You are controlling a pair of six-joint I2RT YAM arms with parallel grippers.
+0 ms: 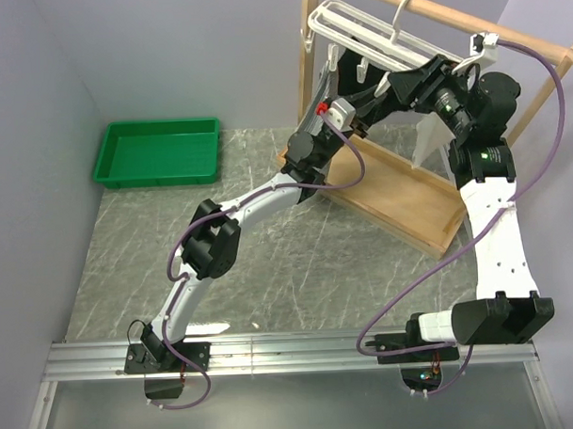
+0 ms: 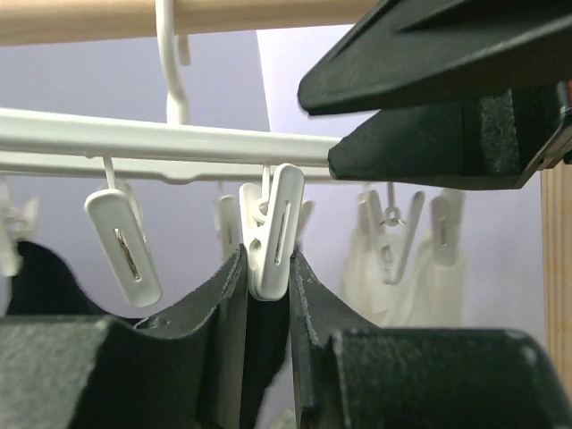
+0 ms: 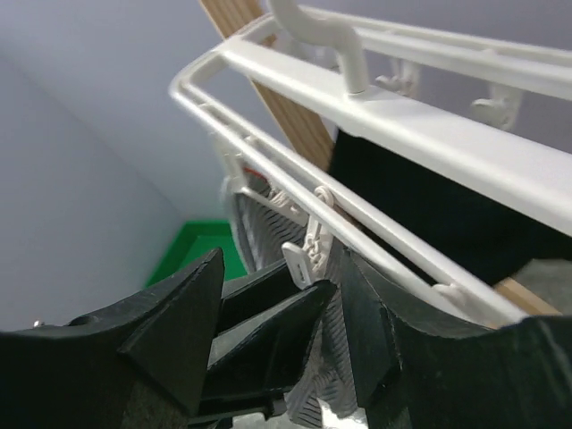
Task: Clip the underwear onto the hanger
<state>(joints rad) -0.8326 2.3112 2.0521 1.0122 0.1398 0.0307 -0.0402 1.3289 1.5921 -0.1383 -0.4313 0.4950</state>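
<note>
Between left end effector [image 2: 266, 268] fingers [image 2: 219, 313]: clip [image 2: 273, 228]

Illumination is even and diffuse, arriving from overhead. The grey walls [image 1: 168, 49] and the marbled table [image 1: 298, 271] read at medium brightness. A bright patch of light lies on the table beside the base of the left arm [image 1: 190, 274]. The metal rail [image 1: 291, 351] at the near edge carries a pale glare streak. The overhead view is sharp throughout.

In the left wrist view, the fingers [image 2: 214, 304] of the left gripper [image 2: 267, 268] are dark and soft-edged. One clip [image 2: 273, 228] is crisp; clips farther right blur.

In the right wrist view, the hanger [image 3: 429, 134] bars are bright, nearly washed out. The green tray [image 3: 192, 250] far behind is blurred.
</note>
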